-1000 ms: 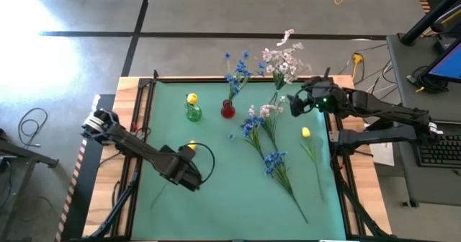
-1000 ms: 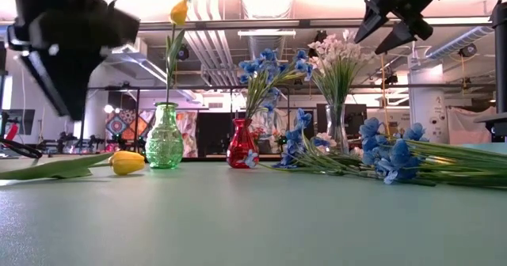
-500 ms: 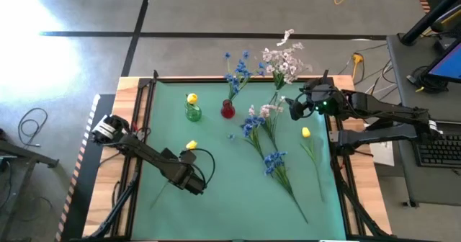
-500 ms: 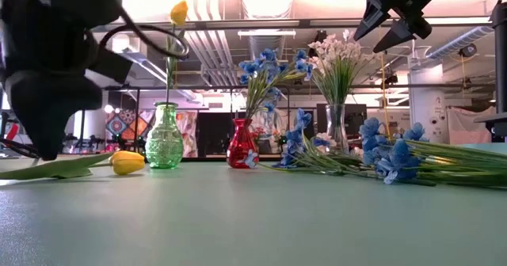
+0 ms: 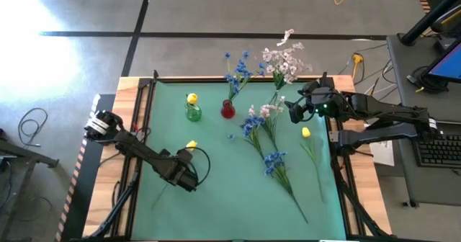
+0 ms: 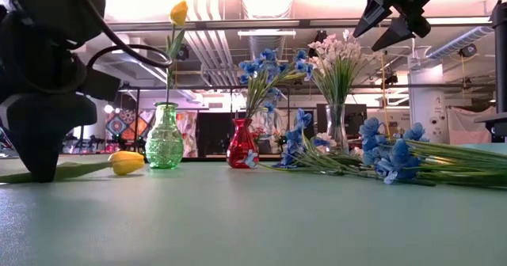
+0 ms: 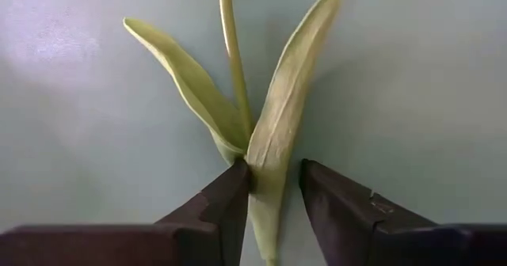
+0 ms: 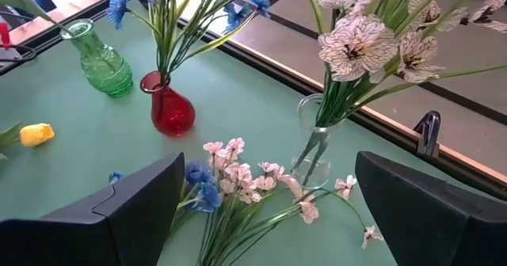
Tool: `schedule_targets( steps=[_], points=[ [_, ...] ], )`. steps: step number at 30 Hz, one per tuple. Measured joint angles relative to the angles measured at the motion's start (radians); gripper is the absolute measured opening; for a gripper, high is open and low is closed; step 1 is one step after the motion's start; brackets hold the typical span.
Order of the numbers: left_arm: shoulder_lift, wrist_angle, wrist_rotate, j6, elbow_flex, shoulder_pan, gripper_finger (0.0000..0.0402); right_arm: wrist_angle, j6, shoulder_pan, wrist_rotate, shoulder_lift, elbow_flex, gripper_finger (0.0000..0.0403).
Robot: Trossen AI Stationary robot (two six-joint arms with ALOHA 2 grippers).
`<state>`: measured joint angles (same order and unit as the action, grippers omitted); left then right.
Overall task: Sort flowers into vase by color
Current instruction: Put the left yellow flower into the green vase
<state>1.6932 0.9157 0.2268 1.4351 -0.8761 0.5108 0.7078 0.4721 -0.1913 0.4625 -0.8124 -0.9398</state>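
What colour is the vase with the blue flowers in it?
Red vase, clearest in the right wrist view.

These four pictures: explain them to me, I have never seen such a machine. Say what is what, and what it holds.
Two robot arms work at a green table. One camera looks straight down, one sits at table height, one rides on each wrist. The left tool is low over the mat, its fingers closing around a yellow tulip lying there, at the leaves. The right tool hangs open above the blue and pink flowers. A green vase, a red vase and a clear vase already hold flowers.
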Motion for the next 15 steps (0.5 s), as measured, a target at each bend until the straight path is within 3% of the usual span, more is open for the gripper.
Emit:
schedule_targets(
  steps=[5,11,15],
  points=[
    [-0.001,0.001,0.002,0.002,0.002,0.0,0.0087,0.0,0.0,0.0,0.0,0.0,0.0,0.0364],
    [-0.017,0.009,0.002,0.004,0.007,-0.001,0.0013,0.0,0.0,0.02,-0.001,0.0,0.0,0.0364],
    [-0.035,0.009,-0.001,0.003,0.008,0.001,0.0007,0.0,0.0,0.047,-0.002,0.0,0.0,0.0364]
  ],
)
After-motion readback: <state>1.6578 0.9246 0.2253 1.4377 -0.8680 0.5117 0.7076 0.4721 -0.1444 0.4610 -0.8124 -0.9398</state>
